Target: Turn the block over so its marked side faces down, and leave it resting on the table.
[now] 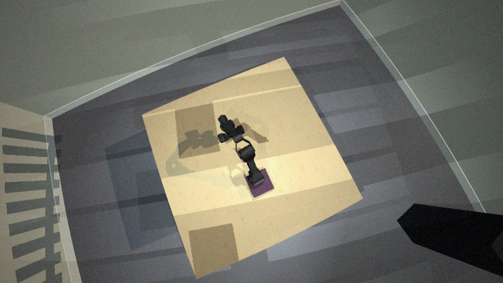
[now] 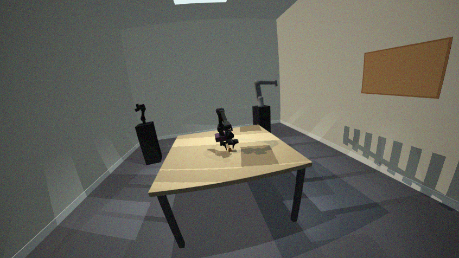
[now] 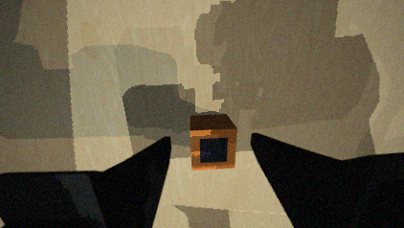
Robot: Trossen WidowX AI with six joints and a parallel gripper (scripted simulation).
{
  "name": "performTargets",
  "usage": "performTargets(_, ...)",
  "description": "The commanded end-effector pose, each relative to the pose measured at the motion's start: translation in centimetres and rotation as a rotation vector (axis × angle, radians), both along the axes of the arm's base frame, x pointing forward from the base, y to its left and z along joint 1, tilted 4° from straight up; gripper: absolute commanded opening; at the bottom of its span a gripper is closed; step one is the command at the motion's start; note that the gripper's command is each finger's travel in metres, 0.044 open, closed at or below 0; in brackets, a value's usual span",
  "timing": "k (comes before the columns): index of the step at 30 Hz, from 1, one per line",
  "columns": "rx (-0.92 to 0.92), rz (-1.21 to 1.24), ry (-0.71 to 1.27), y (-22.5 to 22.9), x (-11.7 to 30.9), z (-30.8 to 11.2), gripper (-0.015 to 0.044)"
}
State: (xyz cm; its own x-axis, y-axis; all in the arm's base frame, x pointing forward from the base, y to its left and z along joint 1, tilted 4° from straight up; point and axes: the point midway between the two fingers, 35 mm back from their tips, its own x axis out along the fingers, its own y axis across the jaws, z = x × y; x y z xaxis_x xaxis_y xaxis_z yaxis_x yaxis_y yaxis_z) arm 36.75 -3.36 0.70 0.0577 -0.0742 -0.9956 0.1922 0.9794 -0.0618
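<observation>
The small orange block (image 2: pixel 229 149) (image 3: pixel 213 133) rests on the wooden table (image 1: pixel 309 126) (image 2: pixel 192 163). Its marked side, with a dark blue square (image 3: pixel 213 150), faces up toward the wrist camera. A darker brown side shows beyond it in the wrist view. My gripper (image 1: pixel 231 134) (image 2: pixel 229 148) (image 3: pixel 211 140) is open and points down over the block. The block lies between the two black fingers in the wrist view, with a gap on each side. In the top view the arm mostly hides the block, and its underside is hidden.
The arm's purple base (image 1: pixel 264 184) (image 2: pixel 219 137) stands on the table. Shadows of the arm and darker rectangular patches fall across the table top. Two black pedestals (image 2: pixel 148 144) (image 2: pixel 262 117) bearing other arms stand on the floor behind the table.
</observation>
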Motion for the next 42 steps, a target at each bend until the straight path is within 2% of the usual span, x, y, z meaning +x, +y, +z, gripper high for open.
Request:
performTargets(1,0.005,0.005,0.000,0.1,0.0,-0.1,0.0204)
performTargets(4,0.005,0.005,0.000,0.1,0.0,-0.1,0.0125)
performTargets(19,0.005,0.005,0.000,0.1,0.0,-0.1,0.0025)
performTargets(20,0.005,0.005,0.000,0.1,0.0,0.0,0.0000)
performTargets(26,0.005,0.005,0.000,0.3,-0.1,2.9,0.0000)
performTargets(31,0.003,0.006,-0.011,0.3,-0.1,2.8,0.0000)
performTargets(42,-0.030,0.020,-0.178,0.3,0.2,2.0,0.0000)
